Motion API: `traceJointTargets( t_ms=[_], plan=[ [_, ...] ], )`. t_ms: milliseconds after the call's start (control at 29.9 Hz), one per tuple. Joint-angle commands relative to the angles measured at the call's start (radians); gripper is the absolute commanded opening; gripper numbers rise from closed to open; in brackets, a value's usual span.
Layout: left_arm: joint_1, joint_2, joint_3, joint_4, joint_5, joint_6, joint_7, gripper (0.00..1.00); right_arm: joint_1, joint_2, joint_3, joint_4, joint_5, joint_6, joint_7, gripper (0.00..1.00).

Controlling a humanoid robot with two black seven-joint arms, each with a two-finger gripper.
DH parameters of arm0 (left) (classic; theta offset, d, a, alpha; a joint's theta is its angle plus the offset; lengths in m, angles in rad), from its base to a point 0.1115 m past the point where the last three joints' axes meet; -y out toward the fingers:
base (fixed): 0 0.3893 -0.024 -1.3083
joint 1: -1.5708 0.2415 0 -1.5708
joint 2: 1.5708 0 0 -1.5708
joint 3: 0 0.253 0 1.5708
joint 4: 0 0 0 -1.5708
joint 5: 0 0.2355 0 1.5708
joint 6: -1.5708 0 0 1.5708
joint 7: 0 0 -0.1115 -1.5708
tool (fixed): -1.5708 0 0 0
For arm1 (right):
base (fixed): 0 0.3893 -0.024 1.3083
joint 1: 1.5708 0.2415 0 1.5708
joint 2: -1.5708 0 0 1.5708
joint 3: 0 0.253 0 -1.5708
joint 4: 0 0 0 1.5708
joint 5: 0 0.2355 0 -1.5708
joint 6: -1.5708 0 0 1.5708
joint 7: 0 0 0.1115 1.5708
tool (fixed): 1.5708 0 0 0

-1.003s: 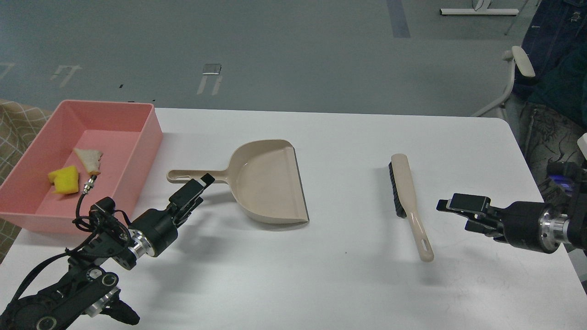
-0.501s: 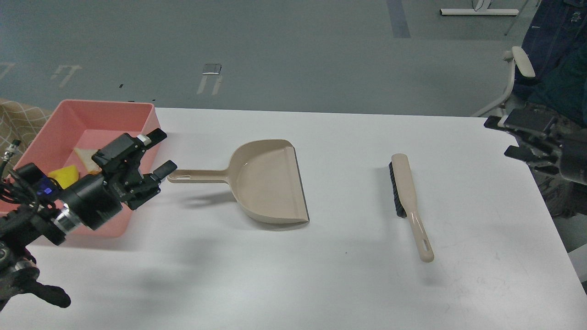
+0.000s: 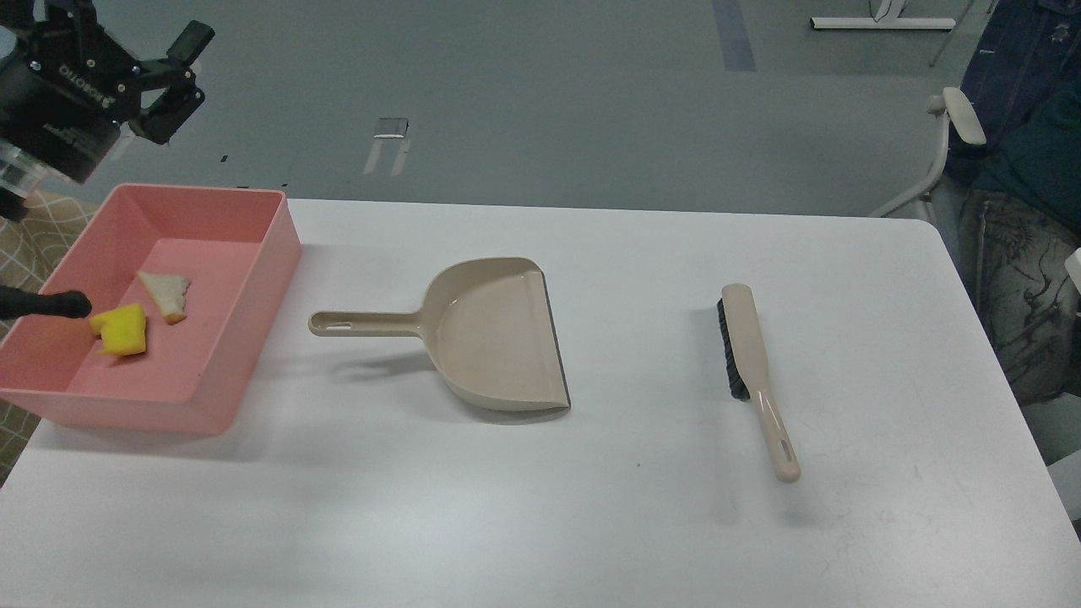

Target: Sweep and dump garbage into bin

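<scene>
the left gripper is up in the top left corner of the view, high over the floor past the far left corner of the table. one dark finger sticks out to the right, and the other one is cut off by the top edge, so i cannot tell how wide the jaws are. nothing can be seen between them. the right gripper does not show at all. the garbage is well below the left gripper, and apart from it. both pieces lie on the floor of the pink bin, which sits at the left edge of the table, near the far left corner. the yellow chunk is toward the near side of the bin, and the white bread slice with its brown crust lies just beside it, a little farther back and to the right. a thin black part comes in from the left edge of the view and ends right by the yellow chunk. the beige dustpan rests flat near the middle of the table, with its handle pointing left toward the bin and its open mouth facing right. it looks empty. the brush lies toward the right side of the table, with dark bristles on its left side and its handle end pointing to the near edge.
</scene>
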Motion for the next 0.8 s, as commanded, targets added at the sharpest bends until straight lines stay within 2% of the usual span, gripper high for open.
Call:
traceJointTargets(
  t_ms=[0,234,368,434,602,735,769],
  plan=[
    [-0.185,-0.047,0.102,0.137,-0.001,0.036,0.003,0.98,0.096,0.076,-0.031,-0.113,-0.007,0.0,0.002,0.91],
    [-0.391,-0.154,0.193,0.397,-0.001,0.082,0.006,0.98,0.227,0.238,-0.045,-0.332,-0.01,0.0,0.014,0.9],
    [-0.466,-0.217,0.245,0.519,-0.001,0.114,0.006,0.98,0.247,0.309,-0.045,-0.374,-0.011,0.0,0.021,0.89],
    [-0.512,-0.249,0.279,0.598,-0.001,0.129,0.006,0.98,0.247,0.347,-0.045,-0.382,-0.011,-0.005,0.043,0.89],
    [-0.601,-0.355,0.339,0.788,-0.001,0.129,0.003,0.98,0.241,0.446,-0.045,-0.394,-0.005,-0.157,0.101,0.92],
    [-0.595,-0.416,0.345,0.814,-0.001,0.122,-0.008,0.98,0.228,0.506,-0.031,-0.408,0.0,-0.226,0.118,0.95],
    [-0.591,-0.436,0.348,0.816,-0.001,0.122,-0.012,0.98,0.219,0.524,-0.027,-0.418,0.001,-0.249,0.138,0.96]
  ],
)
